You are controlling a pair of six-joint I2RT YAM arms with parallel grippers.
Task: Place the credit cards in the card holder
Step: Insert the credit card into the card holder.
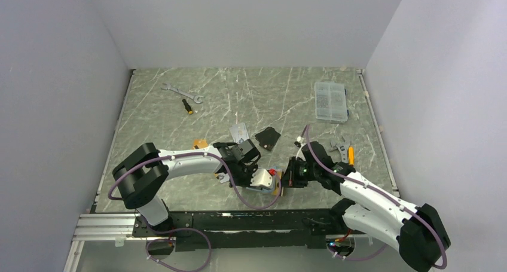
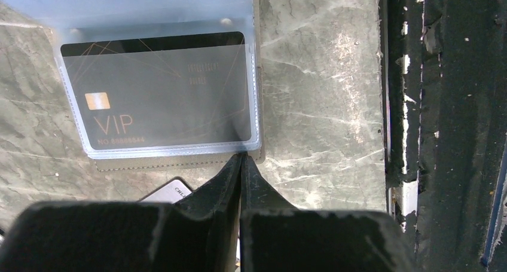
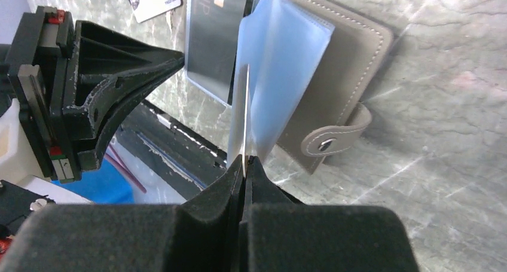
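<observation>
The grey-taupe card holder (image 3: 350, 57) lies open near the table's front edge, snap tab (image 3: 335, 137) out to the side. One clear sleeve holds a dark VIP card (image 2: 155, 92). My left gripper (image 2: 241, 159) is shut, its tips at the lower edge of the card holder (image 2: 149, 163). My right gripper (image 3: 246, 159) is shut on a thin pale credit card (image 3: 244, 113), seen edge-on, standing upright among the raised pale blue sleeves (image 3: 287, 63). A silver card (image 2: 170, 191) peeks out under my left fingers. In the top view both grippers meet at the card holder (image 1: 264, 177).
A silver-grey card (image 1: 238, 131), an orange card (image 1: 199, 143) and a black pouch (image 1: 268, 137) lie behind the grippers. A wrench (image 1: 182, 92), a small screwdriver (image 1: 188, 106), a clear compartment box (image 1: 330, 101) and tools (image 1: 344, 149) sit farther off. The black front rail (image 2: 442, 128) runs close by.
</observation>
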